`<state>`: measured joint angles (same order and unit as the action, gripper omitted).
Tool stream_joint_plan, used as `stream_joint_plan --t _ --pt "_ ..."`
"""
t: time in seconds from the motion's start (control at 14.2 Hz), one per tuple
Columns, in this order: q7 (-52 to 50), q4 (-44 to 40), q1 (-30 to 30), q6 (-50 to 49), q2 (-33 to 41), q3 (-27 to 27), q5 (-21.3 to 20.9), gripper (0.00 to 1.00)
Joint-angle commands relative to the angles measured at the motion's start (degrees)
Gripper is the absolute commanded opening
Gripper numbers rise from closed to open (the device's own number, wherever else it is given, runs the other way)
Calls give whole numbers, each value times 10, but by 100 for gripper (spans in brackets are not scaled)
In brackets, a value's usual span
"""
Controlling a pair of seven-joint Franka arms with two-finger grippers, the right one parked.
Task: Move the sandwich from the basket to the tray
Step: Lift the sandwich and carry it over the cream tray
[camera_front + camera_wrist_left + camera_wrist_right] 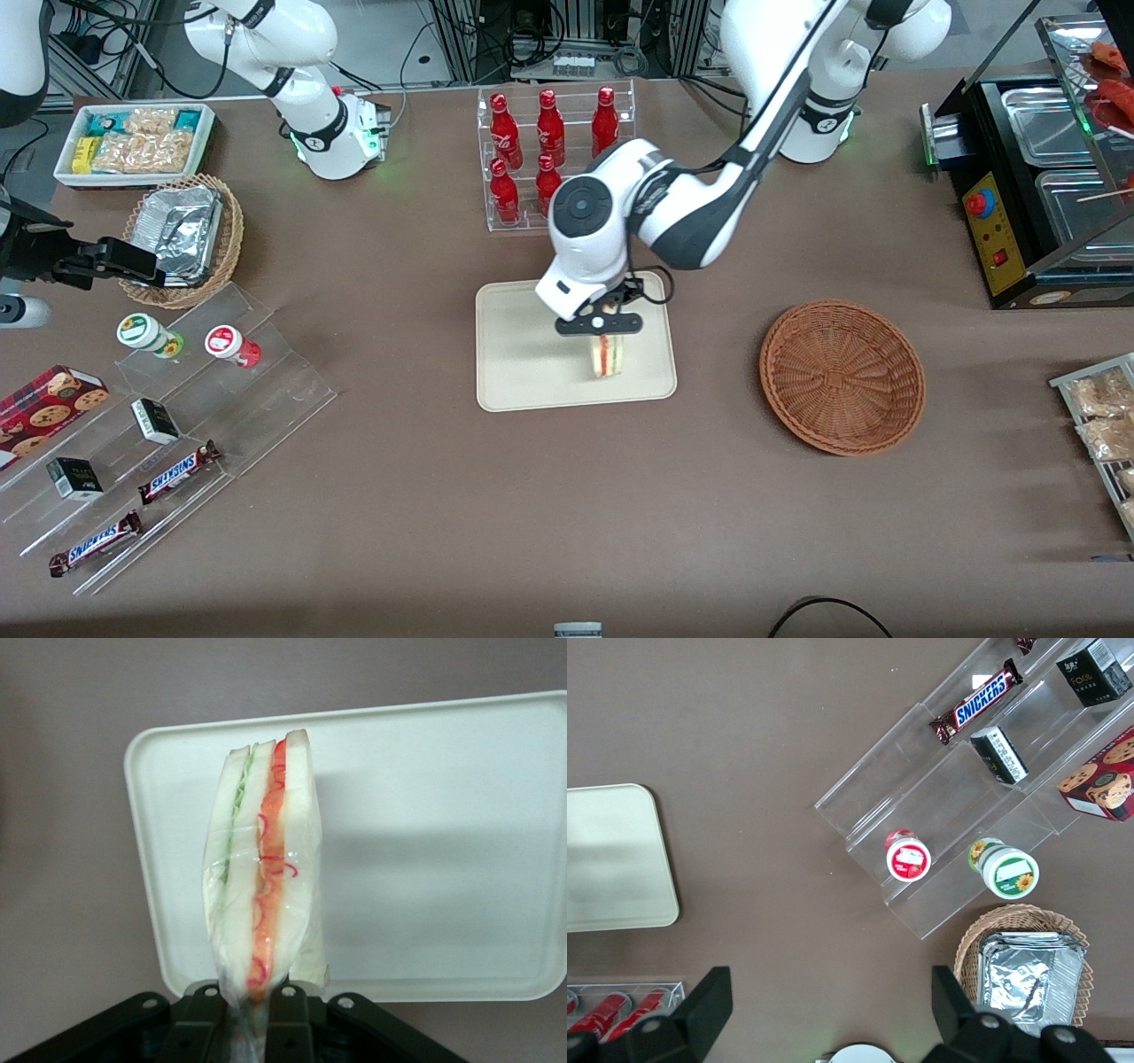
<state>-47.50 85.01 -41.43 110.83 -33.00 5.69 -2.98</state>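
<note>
My left gripper (602,332) is over the cream-beige tray (523,372), shut on the top of the sandwich (607,356). The sandwich is a plastic-wrapped wedge of pale bread with a red-orange and green filling. It hangs down from the fingers and its low end is still well above the tray, at the tray's end nearer the basket. In the left wrist view the sandwich (263,873) is pinched between the black fingers (202,1019), with the tray (425,842) under it. The reddish-brown wicker basket (842,377) sits empty toward the working arm's end of the table.
A clear rack of red bottles (549,155) stands just past the tray, away from the camera. A tan wicker basket with foil (182,235), a white snack bin (133,142) and clear stepped shelves with snacks (168,425) lie toward the parked arm's end. A black appliance (1036,186) stands at the working arm's end.
</note>
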Motion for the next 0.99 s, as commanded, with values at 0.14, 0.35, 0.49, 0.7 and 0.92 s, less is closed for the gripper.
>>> stream_joint_plan --t 0.14,0.35,0.49,0.7,0.92 --pt "-44 -35 -30 36 -58 -7 5 0" --pt "-66 -35 -43 46 -66 -7 5 0" --pt "-67 -33 -45 46 -66 -7 5 0" --pt "-78 -33 -51 47 -76 -7 5 7" --pt "-81 -33 -52 48 -82 -7 6 23"
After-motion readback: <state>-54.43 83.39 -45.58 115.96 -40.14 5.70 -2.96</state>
